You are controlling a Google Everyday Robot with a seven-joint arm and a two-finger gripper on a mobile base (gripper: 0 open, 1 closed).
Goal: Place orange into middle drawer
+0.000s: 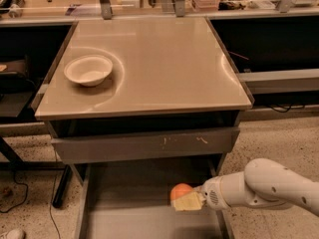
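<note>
Hovering over the middle drawer (pixel 129 219), the gripper (pixel 185 198) clenches the orange (pixel 180 189) between its jaws.

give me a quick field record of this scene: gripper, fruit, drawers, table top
gripper: two-finger gripper, coming from the right over the open drawer, shut on the fruit
fruit: small round orange fruit, held over the drawer floor, near the right wall
open drawer: wide shallow grey metal drawer, pulled out, visible floor bare
above it: grey scratched drawer front
table top: beige table top, white round bowl on its left side
</note>
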